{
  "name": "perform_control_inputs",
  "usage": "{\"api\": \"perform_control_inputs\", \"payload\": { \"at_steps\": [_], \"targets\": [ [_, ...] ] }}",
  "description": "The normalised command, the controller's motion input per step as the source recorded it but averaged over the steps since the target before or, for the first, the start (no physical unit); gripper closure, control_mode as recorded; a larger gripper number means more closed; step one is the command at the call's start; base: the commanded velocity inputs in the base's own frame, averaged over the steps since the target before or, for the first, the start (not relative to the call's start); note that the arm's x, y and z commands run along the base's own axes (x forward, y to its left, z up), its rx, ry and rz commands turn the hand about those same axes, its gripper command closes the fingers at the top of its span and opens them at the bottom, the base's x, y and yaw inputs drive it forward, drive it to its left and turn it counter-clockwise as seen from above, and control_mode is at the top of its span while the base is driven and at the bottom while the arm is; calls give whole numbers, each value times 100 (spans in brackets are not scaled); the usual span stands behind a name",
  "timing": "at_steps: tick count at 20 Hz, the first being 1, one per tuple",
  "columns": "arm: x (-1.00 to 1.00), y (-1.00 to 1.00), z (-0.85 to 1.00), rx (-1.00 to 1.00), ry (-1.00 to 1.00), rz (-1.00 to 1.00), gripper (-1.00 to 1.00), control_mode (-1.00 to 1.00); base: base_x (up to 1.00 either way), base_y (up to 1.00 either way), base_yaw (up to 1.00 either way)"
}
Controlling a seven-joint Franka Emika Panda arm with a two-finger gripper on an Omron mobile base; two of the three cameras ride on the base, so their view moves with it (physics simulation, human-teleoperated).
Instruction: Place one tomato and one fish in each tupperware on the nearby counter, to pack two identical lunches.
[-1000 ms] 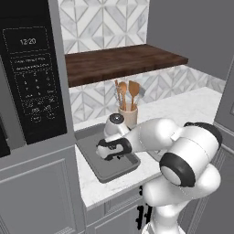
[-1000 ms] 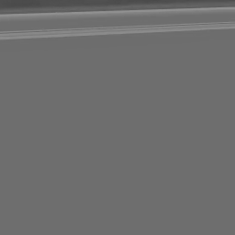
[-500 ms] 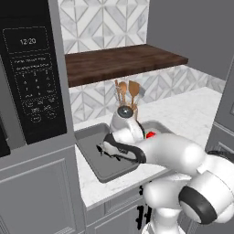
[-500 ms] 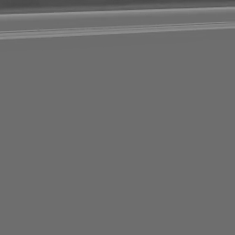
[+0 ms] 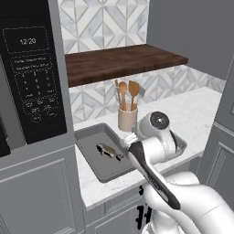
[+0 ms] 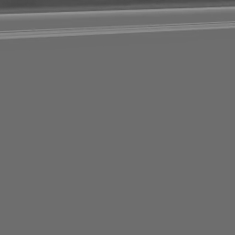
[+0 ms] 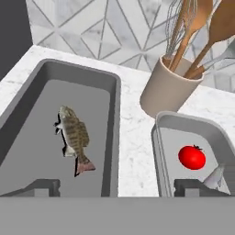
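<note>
The claw (image 7: 117, 186) hangs with its jaws spread wide and empty, straddling the strip of counter (image 7: 133, 133) between the two trays; the left tray (image 7: 114, 92) holds one fish (image 7: 73, 135), its length running away from the claw; the right tray (image 7: 158, 137) holds a tomato (image 7: 192, 157) and a second fish's tail (image 7: 215, 176); judging by this, the left tray lacks a tomato.

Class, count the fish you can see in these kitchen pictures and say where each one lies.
2. One fish lies in the left tupperware; a second fish shows partly in the right tupperware, beside the tomato. Others may be hidden by the arm.
</note>
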Motion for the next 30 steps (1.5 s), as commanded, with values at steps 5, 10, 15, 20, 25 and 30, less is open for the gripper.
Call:
{"api": "perform_control_inputs", "payload": {
  "at_steps": [5,10,15,20,25,30],
  "targets": [
    [-82,-42,100,16,-1,-27,-100,-100,0,0,0],
    [-84,-29,87,14,0,-13,-100,-100,0,0,0],
    [-97,-4,4,0,0,-4,-100,-100,0,0,0],
    [-89,0,-14,0,0,0,-100,-100,0,0,0],
    [0,0,0,0,0,0,-100,100,-97,0,-7],
    [0,0,0,0,0,0,-100,100,-100,11,-35]
  ]
}}
